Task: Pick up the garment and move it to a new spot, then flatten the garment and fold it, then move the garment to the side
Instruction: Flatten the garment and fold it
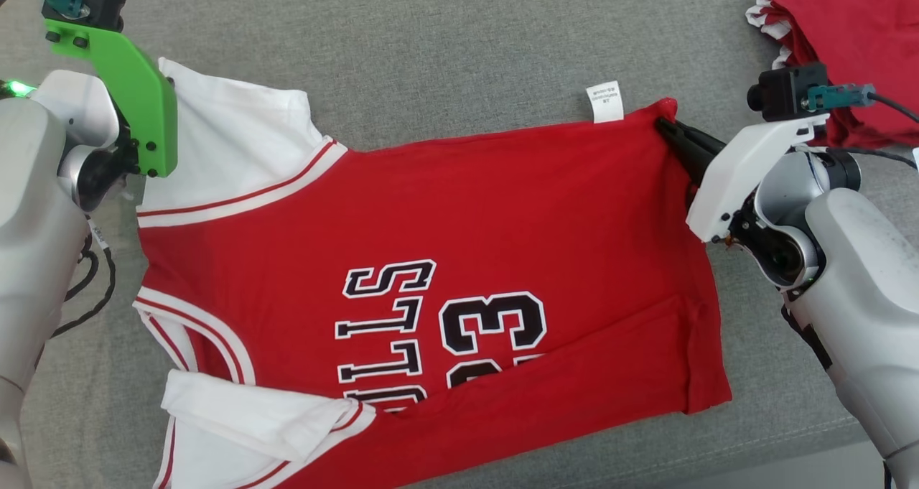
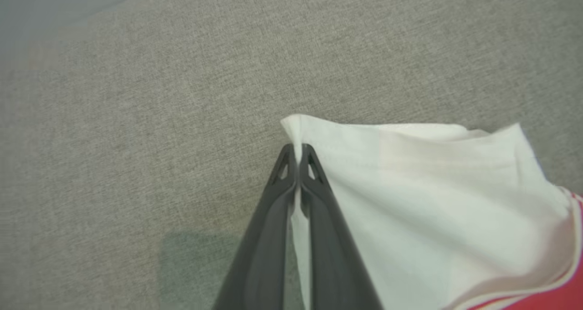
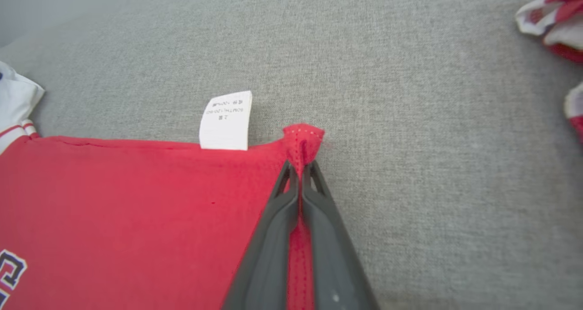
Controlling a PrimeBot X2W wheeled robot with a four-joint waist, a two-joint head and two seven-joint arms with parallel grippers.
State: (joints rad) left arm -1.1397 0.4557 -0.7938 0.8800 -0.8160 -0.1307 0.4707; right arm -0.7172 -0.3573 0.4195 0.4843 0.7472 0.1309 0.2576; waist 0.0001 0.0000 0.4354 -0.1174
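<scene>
The pale grey left arm (image 1: 29, 187) bears a green bracket (image 1: 136, 94), black screws (image 1: 151, 146) and black cables (image 1: 90, 288). The right arm (image 1: 869, 288) has a white bracket (image 1: 739, 173), a black camera (image 1: 779, 92) with teal plug (image 1: 836, 98), and a dark grey right gripper (image 3: 299, 164).

We see the red jersey (image 1: 502, 223) spread on the grey fabric surface (image 1: 431, 44), our right gripper (image 1: 664, 124) pinching its corner beside the white label (image 1: 603, 101), a second red garment (image 1: 854, 36) beyond.

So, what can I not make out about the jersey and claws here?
Head view: green bracket hides left claw; bottom edge cuts off jersey; fold covers its lettering.
Right wrist view: label print too small to read.
Head view: other red garment cut by the corner.
</scene>
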